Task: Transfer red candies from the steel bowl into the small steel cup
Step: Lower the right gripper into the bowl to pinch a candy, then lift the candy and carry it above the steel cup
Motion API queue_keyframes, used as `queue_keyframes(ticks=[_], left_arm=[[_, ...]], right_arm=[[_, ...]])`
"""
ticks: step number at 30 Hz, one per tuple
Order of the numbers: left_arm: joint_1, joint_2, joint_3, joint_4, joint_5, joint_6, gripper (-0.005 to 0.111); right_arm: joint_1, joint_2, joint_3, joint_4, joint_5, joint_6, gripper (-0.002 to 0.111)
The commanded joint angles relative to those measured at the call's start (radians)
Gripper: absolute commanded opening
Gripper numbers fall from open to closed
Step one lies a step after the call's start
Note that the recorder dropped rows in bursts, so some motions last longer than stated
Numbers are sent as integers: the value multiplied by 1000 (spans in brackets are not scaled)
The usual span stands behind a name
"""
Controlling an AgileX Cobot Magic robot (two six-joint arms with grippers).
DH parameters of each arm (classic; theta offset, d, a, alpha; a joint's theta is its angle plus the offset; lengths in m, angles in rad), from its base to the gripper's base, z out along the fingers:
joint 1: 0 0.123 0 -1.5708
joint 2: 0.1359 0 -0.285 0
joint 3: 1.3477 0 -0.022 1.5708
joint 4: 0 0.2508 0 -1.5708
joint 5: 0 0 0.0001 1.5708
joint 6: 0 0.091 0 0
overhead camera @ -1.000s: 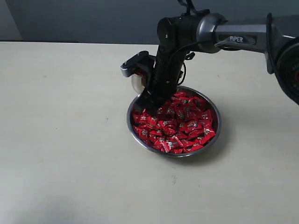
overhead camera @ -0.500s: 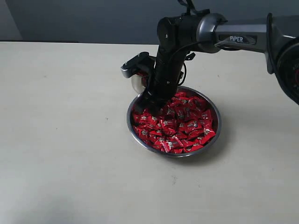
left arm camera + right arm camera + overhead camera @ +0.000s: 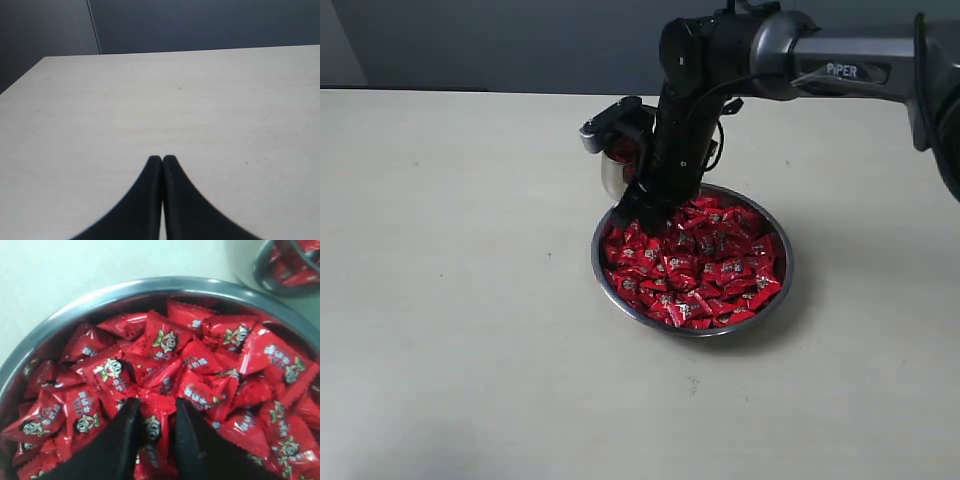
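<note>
The steel bowl [image 3: 778, 290] sits mid-table, heaped with red candies [image 3: 705, 270]. My right gripper [image 3: 640, 213] hangs just over the pile at the bowl's far-left edge. In the right wrist view its fingers [image 3: 129, 412] pinch one red candy [image 3: 156, 429] between them, above the other red candies [image 3: 200, 365] and inside the bowl's rim [image 3: 125, 290]. The small steel cup [image 3: 613, 172] stands just behind the bowl, partly hidden by the arm; the wrist view shows the cup [image 3: 262, 270] with red candies inside. My left gripper [image 3: 162, 159] is shut over bare table, holding nothing.
The pale table [image 3: 460, 300] spreads wide to the left and front of the bowl. A dark wall runs along the far table edge [image 3: 470, 92]. The right arm's forearm [image 3: 840, 70] reaches in from the right above the bowl.
The right gripper's fingers have closed on a candy in the pile, and the arm has risen slightly, the wrist lifting away from the bowl. The left gripper was already shut and has not moved.
</note>
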Motion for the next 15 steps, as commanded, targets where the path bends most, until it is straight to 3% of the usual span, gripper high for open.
queue_keyframes(ticks=[1, 10, 15], left_arm=[[-5, -5, 5, 2, -8, -1, 0], [-5, -5, 5, 2, -8, -1, 0], [-5, -5, 5, 2, -8, -1, 0]], right_arm=[[-3, -50, -6, -54, 11, 40, -1], [-7, -108, -6, -278, -39, 195, -1], [-45, -110, -6, -277, -146, 293, -1]])
